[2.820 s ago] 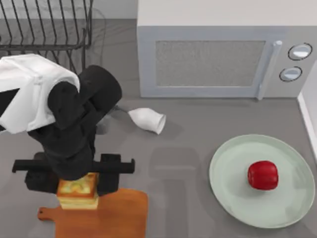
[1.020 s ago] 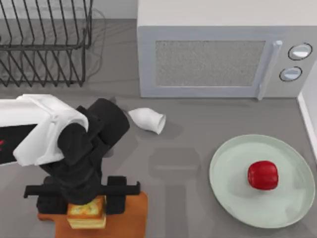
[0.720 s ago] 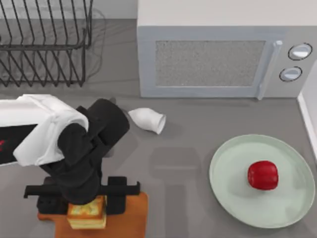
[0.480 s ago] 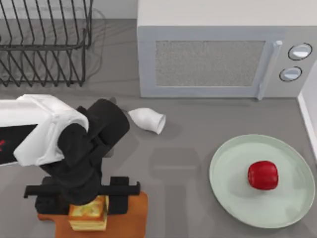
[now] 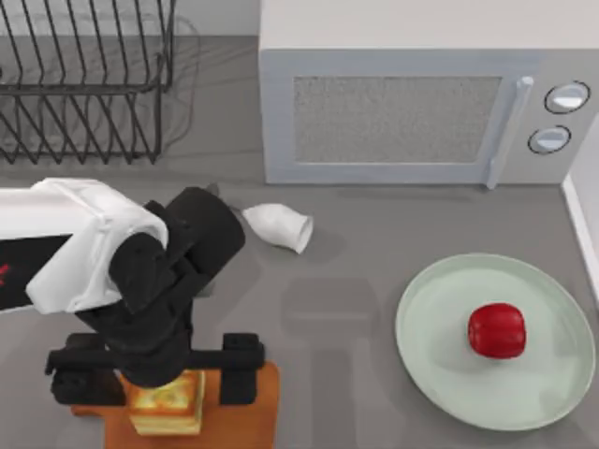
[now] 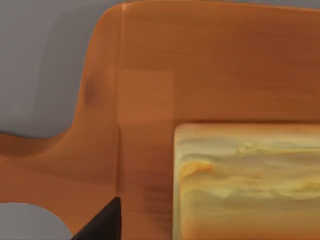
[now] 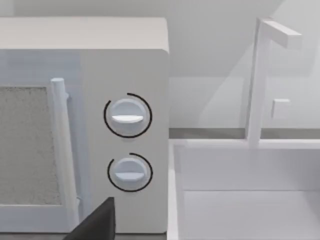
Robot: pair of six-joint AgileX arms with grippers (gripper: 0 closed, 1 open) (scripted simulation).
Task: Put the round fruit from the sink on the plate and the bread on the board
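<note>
Landmark: microwave (image 5: 412, 103), at the back of the worktop (image 5: 346, 309)
Round fruit (image 5: 496, 329): already sitting on the plate (image 5: 440, 365), in front of the microwave's knob end, slightly off the plate's middle
Bread (image 5: 167, 404): resting on the board (image 5: 248, 412), well out in front of the microwave's hinge-side corner; toasted slab flat on the wood in the left wrist view (image 6: 250, 180), near the board's handle end (image 6: 100, 100)
Left pincer (image 5: 157, 374): straight above the bread, fingers (image 5: 239, 369) standing out to either side of the slab with a gap visible, so open and no longer clamping
Right pincer: one dark fingertip (image 7: 97, 222) at the edge of the right wrist view, facing the microwave's knobs (image 7: 127, 115) and the sink (image 7: 250, 200) beside it; open or closed, cannot tell
Bystanders: wine glass (image 5: 278, 227) tipped on its side just in front of the microwave; wire rack (image 5: 84, 75) beside the microwave
Step in hand: judged as the release of the bread onto the board, the last placement of the task
Progress: looks all but finished, both items on their targets
Next move: a clean lift straight up off the slab, fingers kept wide so neither side drags the bread or nudges the board, then a retreat away from the glass
</note>
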